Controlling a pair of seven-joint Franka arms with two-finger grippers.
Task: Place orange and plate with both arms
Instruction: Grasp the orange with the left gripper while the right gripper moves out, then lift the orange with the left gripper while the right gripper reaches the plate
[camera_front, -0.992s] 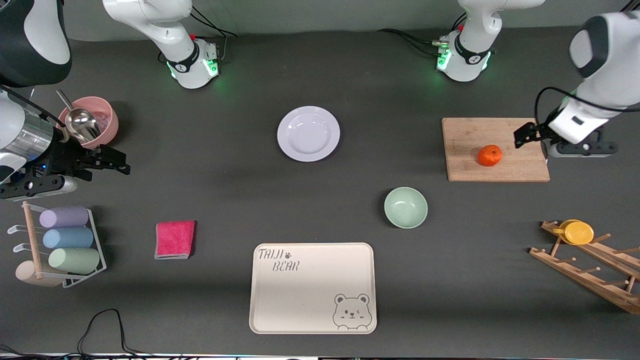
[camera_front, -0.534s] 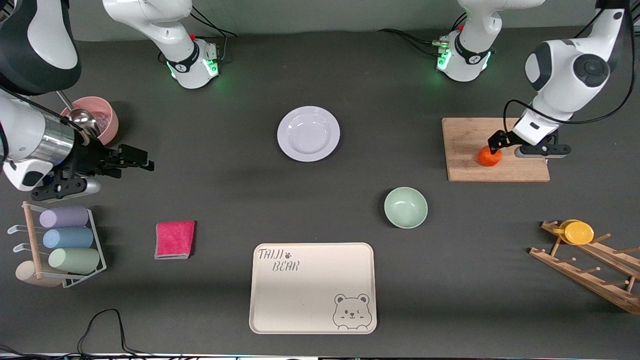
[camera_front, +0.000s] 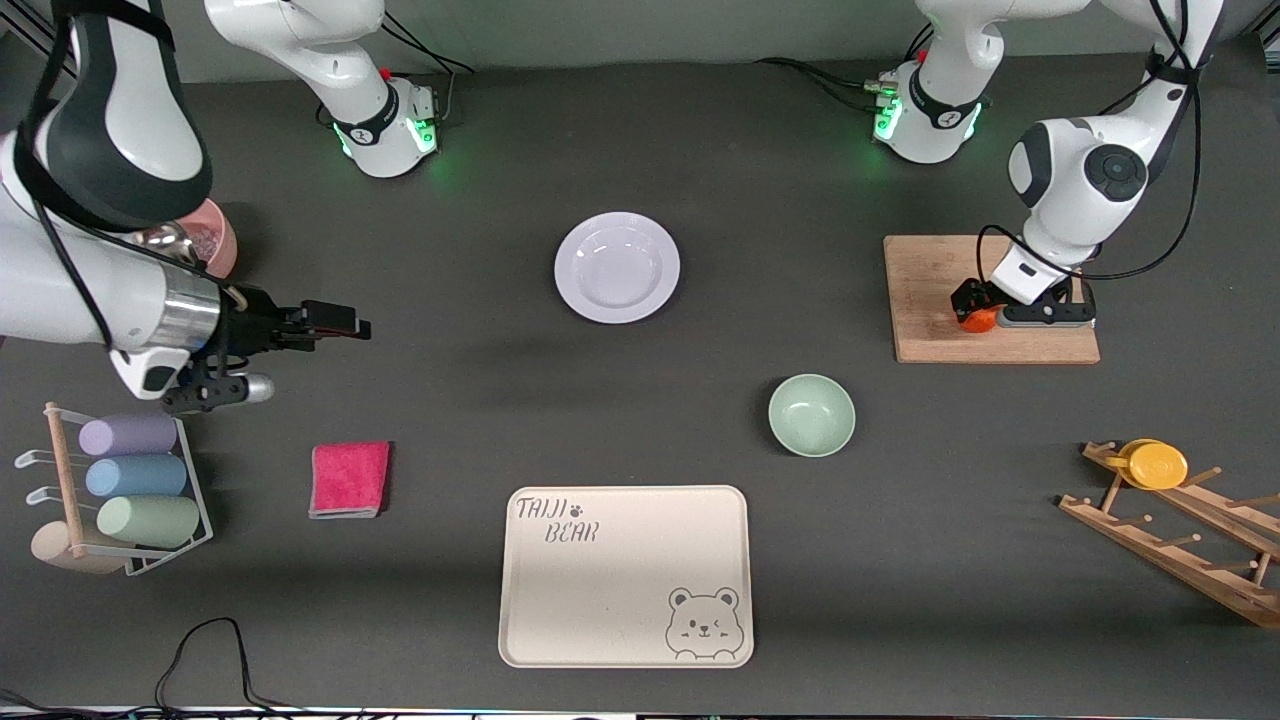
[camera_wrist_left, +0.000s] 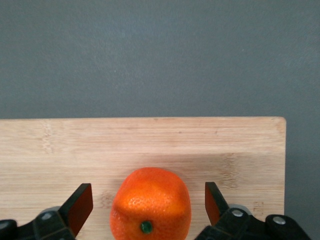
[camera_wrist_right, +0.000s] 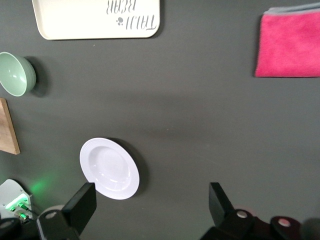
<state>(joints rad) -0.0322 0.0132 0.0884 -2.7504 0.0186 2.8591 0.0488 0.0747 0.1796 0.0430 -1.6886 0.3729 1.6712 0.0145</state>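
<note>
Left gripper (camera_wrist_left: 145, 205) wide astride orange (camera_wrist_left: 150, 202), should settle lower before closing; right gripper (camera_front: 335, 322) wide, approaching plate (camera_front: 617, 267).

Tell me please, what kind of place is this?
Probably a robotics lab table staged like a kitchen: two arm bases bolted along one edge, with kitchenware spread on a dark mat, such as a plate, a cutting board with an orange, and a cup rack.
</note>
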